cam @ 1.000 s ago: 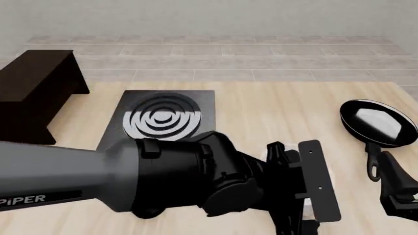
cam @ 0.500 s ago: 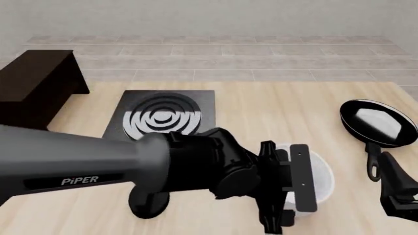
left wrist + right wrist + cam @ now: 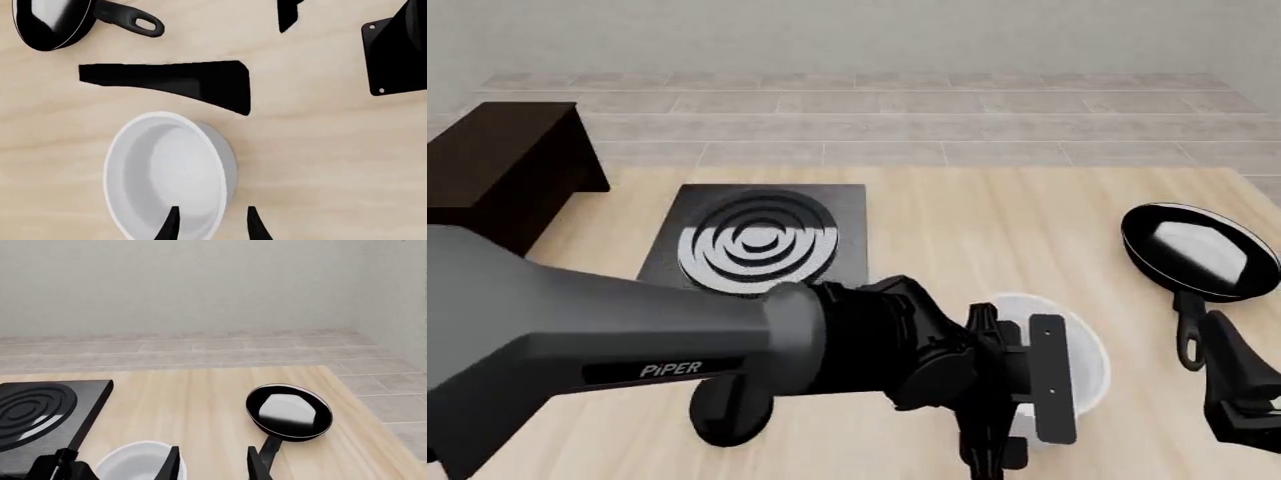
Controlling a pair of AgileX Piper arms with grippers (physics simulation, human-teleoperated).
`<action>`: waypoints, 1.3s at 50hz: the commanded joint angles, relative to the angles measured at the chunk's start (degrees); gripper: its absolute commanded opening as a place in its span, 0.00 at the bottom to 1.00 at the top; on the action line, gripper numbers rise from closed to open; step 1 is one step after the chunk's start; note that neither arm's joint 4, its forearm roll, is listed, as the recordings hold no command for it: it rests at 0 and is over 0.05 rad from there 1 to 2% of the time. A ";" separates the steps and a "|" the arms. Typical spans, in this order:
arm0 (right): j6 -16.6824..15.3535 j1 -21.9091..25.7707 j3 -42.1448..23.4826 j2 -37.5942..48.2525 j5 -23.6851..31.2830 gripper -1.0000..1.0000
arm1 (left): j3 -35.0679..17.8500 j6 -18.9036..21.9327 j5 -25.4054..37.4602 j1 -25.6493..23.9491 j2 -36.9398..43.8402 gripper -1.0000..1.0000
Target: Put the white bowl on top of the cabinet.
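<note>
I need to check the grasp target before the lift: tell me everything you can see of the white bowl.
The white bowl is deep, round, plain and glossy, with tall, nearly straight sides and nothing inside. It sits upright on the light wooden table, between the stove plate and the frying pan. The left gripper is open and straddles its rim, one finger inside, one outside. In the front view the left arm hides part of it.

Light wood table (image 3: pixel 988 215) | cabinet (image 3: pixel 501 175) far left | stove plate (image 3: pixel 761 240) centre | white bowl (image 3: pixel 1081 350) near right | frying pan (image 3: pixel 1198 252) far right
</note>
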 commanded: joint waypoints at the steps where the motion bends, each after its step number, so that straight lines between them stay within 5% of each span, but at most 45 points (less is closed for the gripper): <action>1: -0.45 -0.18 0.01 0.01 0.02 1.00 | -1.88 -2.47 1.55 -1.46 3.32 1.00; 11: -0.75 -0.28 0.01 -0.11 0.17 1.00 | -1.49 -3.12 1.25 -0.67 5.10 1.00; 15: -0.57 -0.36 0.00 -0.11 0.18 1.00 | -3.20 -6.74 3.06 -1.79 5.99 1.00; 29: -0.49 -0.49 0.00 -0.50 0.53 1.00 | -3.38 -6.53 4.11 -1.08 6.91 1.00; 30: -0.50 -0.48 0.00 -0.55 0.59 1.00 | -3.39 -6.38 4.23 -1.01 6.78 0.00; 43: -0.56 -0.44 0.00 -0.64 0.70 1.00 | -6.10 -6.68 9.01 -2.28 1.54 0.00; 65: -0.48 -0.60 0.00 -0.49 0.55 1.00 | -5.17 -4.04 9.87 3.60 -6.25 0.00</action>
